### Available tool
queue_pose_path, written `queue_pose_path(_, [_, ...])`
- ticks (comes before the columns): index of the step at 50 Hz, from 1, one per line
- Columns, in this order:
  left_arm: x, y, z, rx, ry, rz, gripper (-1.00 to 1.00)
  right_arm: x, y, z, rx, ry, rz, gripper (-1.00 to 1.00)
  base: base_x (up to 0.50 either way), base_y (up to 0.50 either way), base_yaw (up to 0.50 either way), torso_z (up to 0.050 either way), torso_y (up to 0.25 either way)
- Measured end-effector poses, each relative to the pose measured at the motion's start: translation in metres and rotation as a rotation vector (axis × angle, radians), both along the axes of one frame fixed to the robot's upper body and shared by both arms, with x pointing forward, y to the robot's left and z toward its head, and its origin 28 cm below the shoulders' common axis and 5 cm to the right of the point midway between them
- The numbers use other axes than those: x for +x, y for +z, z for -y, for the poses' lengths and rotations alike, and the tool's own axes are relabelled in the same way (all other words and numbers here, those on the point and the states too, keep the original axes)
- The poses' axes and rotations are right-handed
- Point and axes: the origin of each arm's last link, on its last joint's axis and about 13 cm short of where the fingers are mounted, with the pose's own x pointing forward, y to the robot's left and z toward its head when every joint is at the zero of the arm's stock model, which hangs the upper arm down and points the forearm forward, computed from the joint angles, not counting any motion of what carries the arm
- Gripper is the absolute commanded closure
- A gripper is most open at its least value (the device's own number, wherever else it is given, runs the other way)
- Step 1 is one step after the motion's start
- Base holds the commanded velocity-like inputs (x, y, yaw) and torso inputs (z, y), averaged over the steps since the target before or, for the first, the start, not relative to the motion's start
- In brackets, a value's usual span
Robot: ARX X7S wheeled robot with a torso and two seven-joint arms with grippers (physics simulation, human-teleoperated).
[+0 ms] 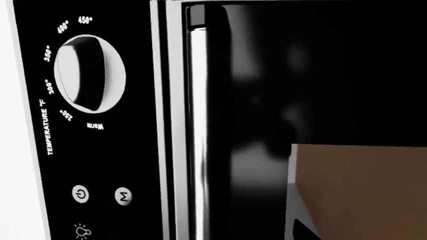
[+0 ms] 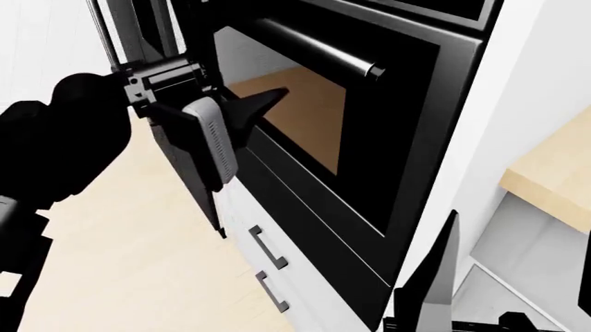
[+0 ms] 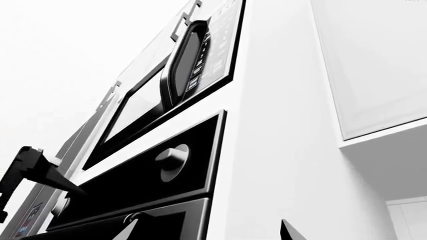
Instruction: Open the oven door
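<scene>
The oven door (image 2: 406, 138) is a glossy black panel with a brownish window (image 2: 305, 117) and a long bar handle (image 2: 319, 48) along its top edge. I see no gap around it. My left gripper (image 2: 245, 121) hovers in front of the window's left part, just below the handle, open and holding nothing. The left wrist view is close on the silver handle (image 1: 199, 130) and the door (image 1: 267, 75); its fingers do not show clearly there. My right gripper (image 3: 207, 235) is open and low at the right, away from the door (image 3: 167, 222).
A control panel with a temperature knob (image 1: 90, 72) sits beside the handle. White drawers with small handles (image 2: 268, 249) lie under the oven. A microwave (image 3: 173, 75) is above it and a white cabinet (image 3: 373, 65) alongside. A wooden counter (image 2: 554, 173) is at the right.
</scene>
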Motion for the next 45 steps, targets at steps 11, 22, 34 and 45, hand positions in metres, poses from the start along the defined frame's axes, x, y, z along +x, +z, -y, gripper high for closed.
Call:
queue_pose_path(11, [0.005,0.001,0.002,0.035,0.008,0.003,-1.0,0.0,0.0,0.0,-0.004,0.0,0.001,-1.0,0.0,0.0,0.0,0.0,0.0])
queue_pose_path(22, [0.01,0.001,0.006,0.045,0.013,-0.003,-1.0,0.0,0.0,0.0,-0.004,0.0,0.0,-1.0,0.0,0.0,0.0,0.0,0.0])
queue_pose_path(34, [0.014,0.002,0.011,0.046,0.009,-0.009,-1.0,0.001,0.0,0.0,-0.002,-0.001,-0.001,-1.0,0.0,0.0,0.0,0.0,0.0])
queue_pose_path(45, [0.018,0.003,0.015,0.043,0.004,-0.012,-1.0,0.001,0.0,0.001,0.001,-0.002,-0.002,-1.0,0.0,0.0,0.0,0.0,0.0])
